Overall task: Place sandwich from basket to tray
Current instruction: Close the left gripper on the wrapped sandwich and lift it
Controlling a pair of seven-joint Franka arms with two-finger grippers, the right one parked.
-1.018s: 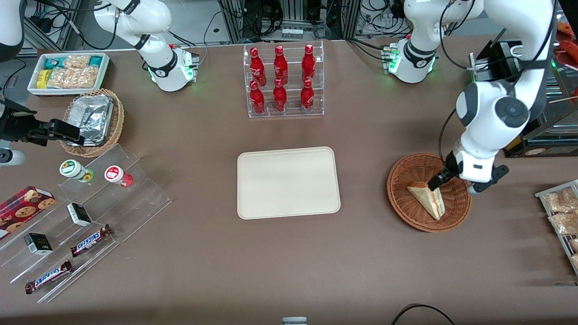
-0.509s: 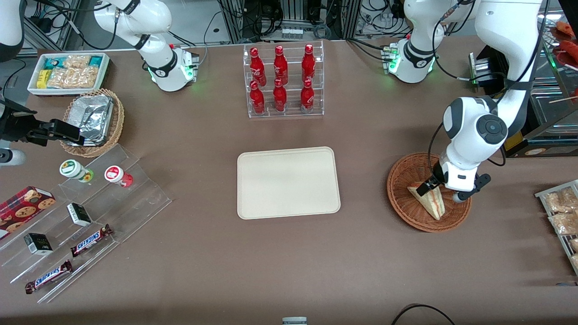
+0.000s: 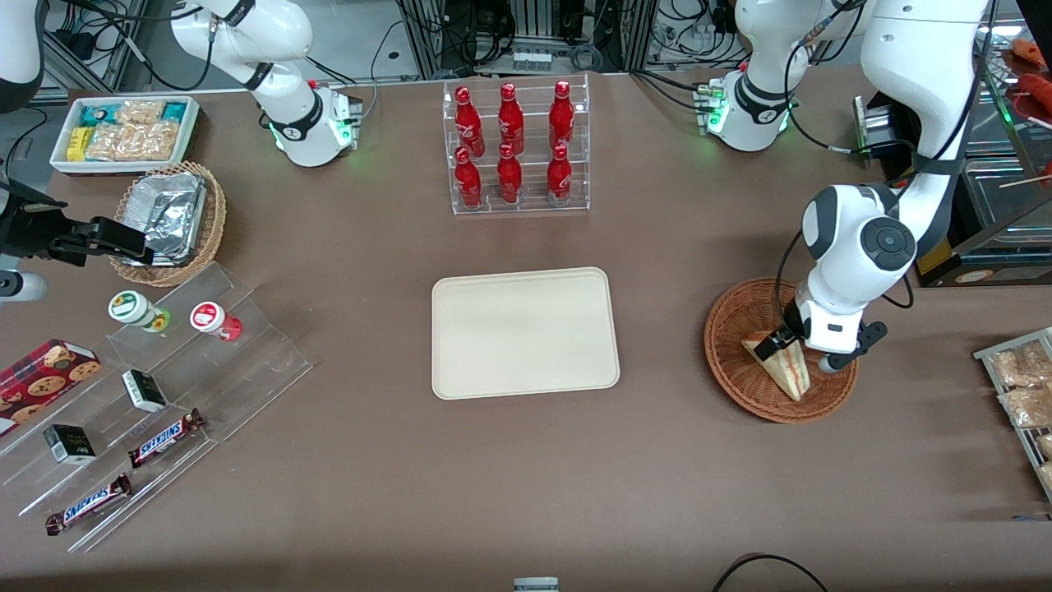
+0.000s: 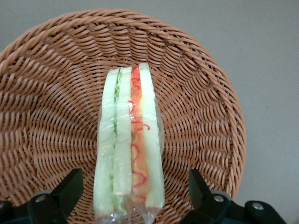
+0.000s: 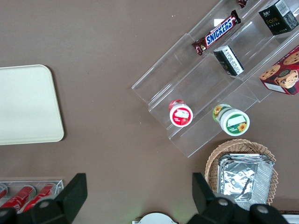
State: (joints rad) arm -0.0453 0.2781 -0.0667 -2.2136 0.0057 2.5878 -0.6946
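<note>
The sandwich (image 3: 787, 372), a wrapped white-bread wedge with a red-pink stripe (image 4: 138, 140), lies in the round reddish-brown wicker basket (image 3: 734, 380) toward the working arm's end of the table. My gripper (image 3: 785, 349) is still above the basket, open, with one black finger (image 4: 70, 186) on each side of the sandwich's wide end and a gap to the bread on both sides (image 4: 134, 186). The cream tray (image 3: 524, 333) lies flat and bare at the table's middle, beside the basket (image 4: 205, 107).
A clear rack of red bottles (image 3: 516, 148) stands farther from the front camera than the tray. A wire rack of packaged snacks (image 3: 1022, 395) sits at the working arm's table edge. A stepped acrylic shelf (image 3: 156, 386), a tan foil basket (image 3: 168, 222) and a white snack bin (image 3: 127, 131) lie toward the parked arm's end.
The arm has folded lower and the gripper has come down and nearer the front camera, from the basket's rim side to above the sandwich's wide end. The sandwich has not moved.
</note>
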